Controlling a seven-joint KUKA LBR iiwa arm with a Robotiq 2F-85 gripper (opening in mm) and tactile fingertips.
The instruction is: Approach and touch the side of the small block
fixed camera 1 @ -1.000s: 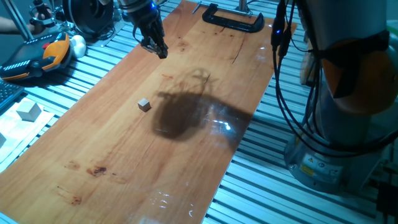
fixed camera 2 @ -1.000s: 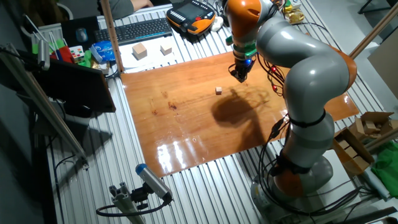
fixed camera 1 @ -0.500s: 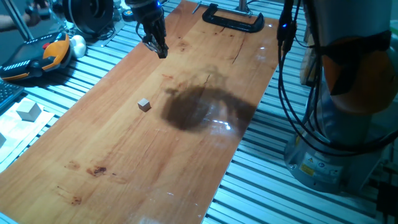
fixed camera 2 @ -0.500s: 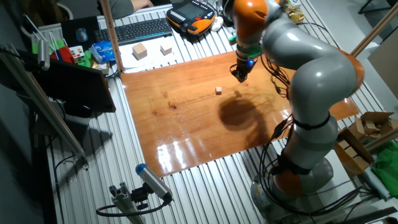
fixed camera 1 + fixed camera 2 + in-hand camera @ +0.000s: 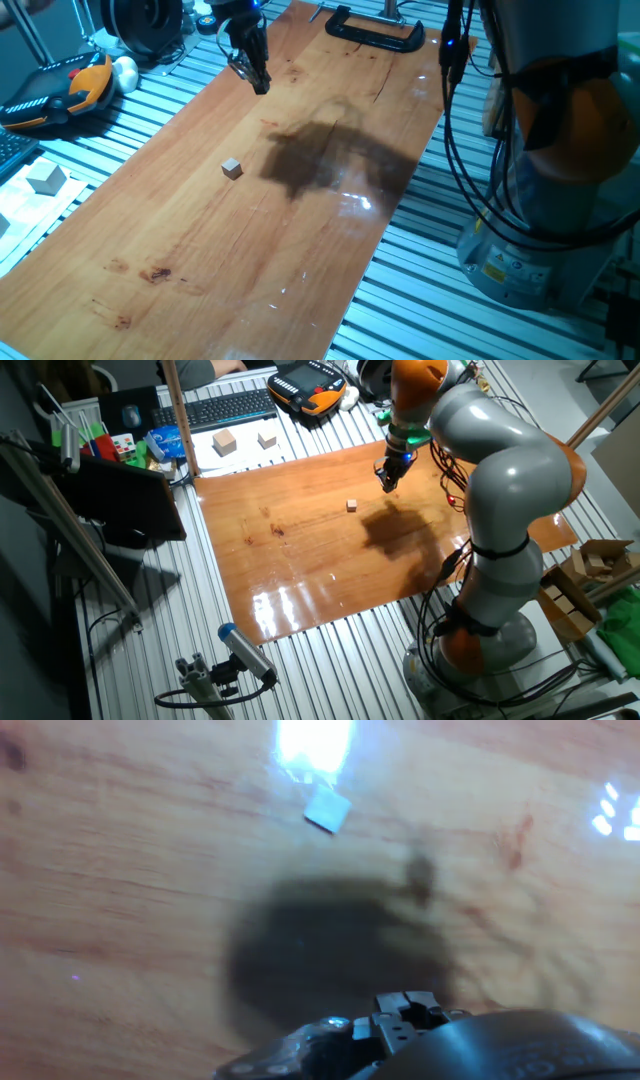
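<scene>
The small block (image 5: 232, 168) rests alone on the wooden desk (image 5: 200, 260), well apart from the gripper (image 5: 258, 82). In one fixed view the gripper hangs above the desk's far end, at about 1 o'clock from the block, fingers pointing down; they appear close together, but whether they are fully closed cannot be told. In the other fixed view the block (image 5: 351, 506) lies at about 8 o'clock from the gripper (image 5: 386, 483), with the arm's dark shadow (image 5: 400, 532) on the desk at 4 o'clock from the block. In the hand view the block (image 5: 327, 809) appears at 12 o'clock, near the top edge beside a bright glare patch (image 5: 312, 742). A black clamp (image 5: 375, 32) lies near the desk's far edge.
</scene>
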